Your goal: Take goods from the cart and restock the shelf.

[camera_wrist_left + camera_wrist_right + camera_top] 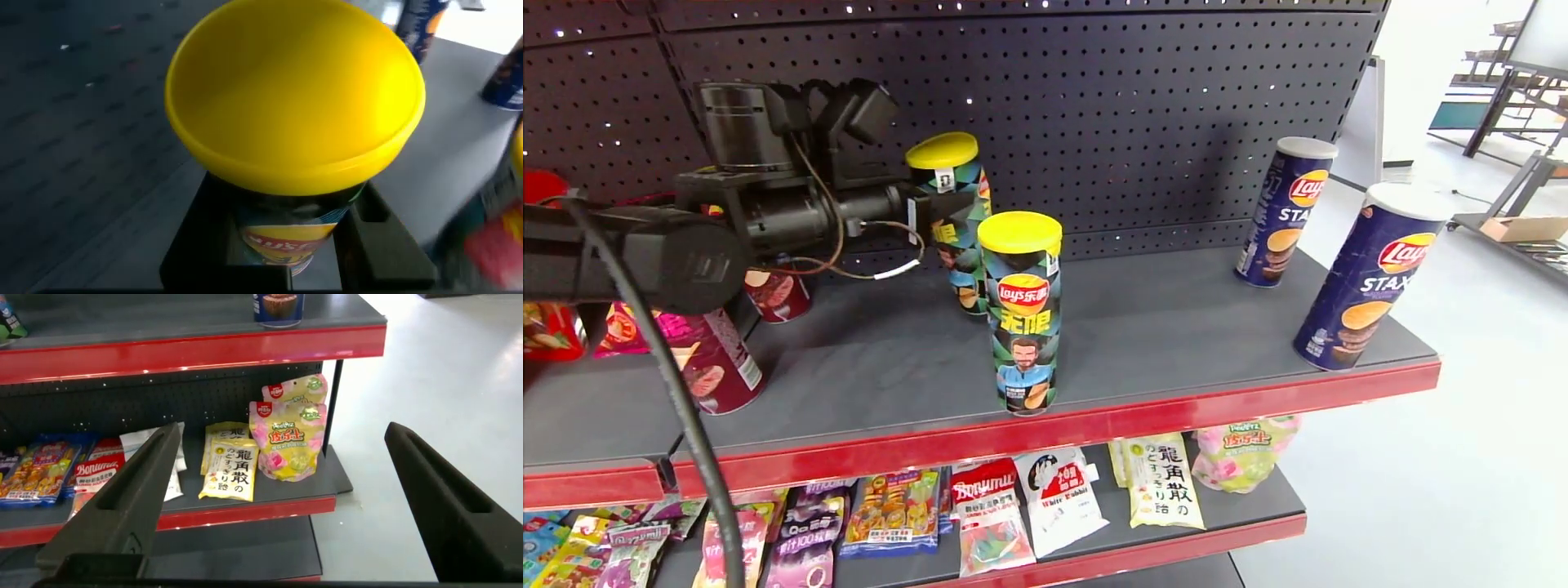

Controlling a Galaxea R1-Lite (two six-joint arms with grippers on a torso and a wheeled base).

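Note:
My left gripper (943, 214) is shut on a yellow-lidded chip can (957, 237), held upright at the back of the upper shelf (1160, 327), near the pegboard. In the left wrist view the can's yellow lid (294, 90) is close up, and the black fingers (204, 241) flank the can body below it. A second yellow-lidded can (1021, 314) stands just in front, near the red shelf edge. Whether the held can rests on the shelf I cannot tell. My right gripper (282, 433) is open and empty, out in front of the lower shelf (270, 508).
Two blue chip cans (1285, 212) (1372, 278) stand at the right end of the upper shelf. Maroon cans (715, 359) (778, 294) stand on the left under my arm. Snack bags (1045, 498) line the lower shelf. Bare shelf lies between the yellow and blue cans.

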